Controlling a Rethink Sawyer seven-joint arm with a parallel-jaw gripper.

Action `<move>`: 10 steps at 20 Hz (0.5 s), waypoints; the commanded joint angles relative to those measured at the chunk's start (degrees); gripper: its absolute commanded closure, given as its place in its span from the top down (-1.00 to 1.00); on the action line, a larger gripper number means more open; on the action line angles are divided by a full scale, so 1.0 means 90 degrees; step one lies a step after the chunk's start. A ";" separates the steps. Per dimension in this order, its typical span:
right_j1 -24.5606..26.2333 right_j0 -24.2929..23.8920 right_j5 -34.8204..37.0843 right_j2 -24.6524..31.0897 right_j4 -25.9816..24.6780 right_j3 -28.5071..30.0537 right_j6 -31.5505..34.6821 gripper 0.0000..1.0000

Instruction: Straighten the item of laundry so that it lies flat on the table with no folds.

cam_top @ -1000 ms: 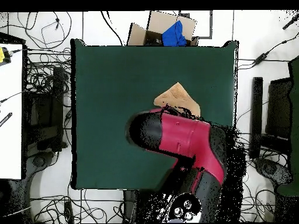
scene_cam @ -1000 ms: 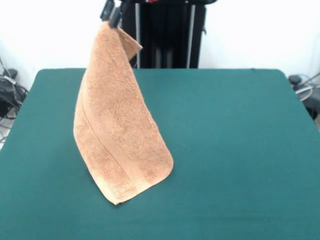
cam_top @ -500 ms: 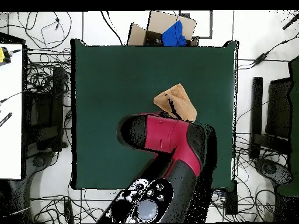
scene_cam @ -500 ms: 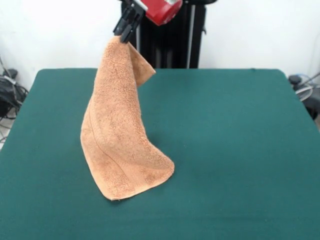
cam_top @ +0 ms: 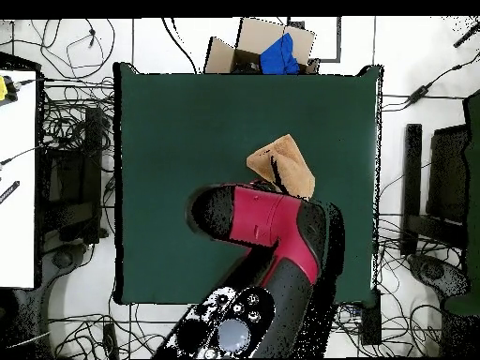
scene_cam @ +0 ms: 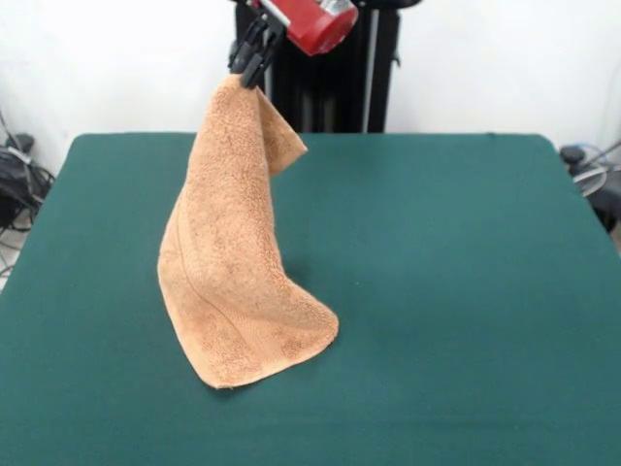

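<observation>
The item of laundry (scene_cam: 233, 262), an orange-tan terry towel, hangs as a tall cone from one pinched corner, and its lower part rests bunched on the table (scene_cam: 446, 291). My gripper (scene_cam: 246, 74) is shut on that top corner, high over the table's far left part in the front view. A short flap of the towel sticks out to the right just under the grip. From overhead, the towel (cam_top: 284, 164) shows as a small tan patch right of the table's (cam_top: 187, 131) centre, with the red and black arm (cam_top: 272, 220) covering its near side and hiding the gripper.
A cardboard box with a blue object (cam_top: 278, 53) stands just beyond the table's top edge in the overhead view. Cables and dark equipment (cam_top: 70, 178) lie on the floor around the table. A white surface (cam_top: 17, 178) sits at the overhead view's left edge.
The gripper has carried the towel's corner lower and to the right in the front view, most of it early on. The hanging cloth slackened and its base bunched more on the table.
</observation>
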 commanded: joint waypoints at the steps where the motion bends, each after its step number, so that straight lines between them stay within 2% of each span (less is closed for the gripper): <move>1: -0.0457 -0.0136 -0.0272 0.0622 0.0437 0.1048 0.1130 -1.00; 5: -0.0744 -0.0361 -0.0570 0.0875 0.0411 0.1422 0.0698 -1.00; 10: -0.1035 -0.0551 -0.0549 0.1126 0.0411 0.1744 0.0391 -1.00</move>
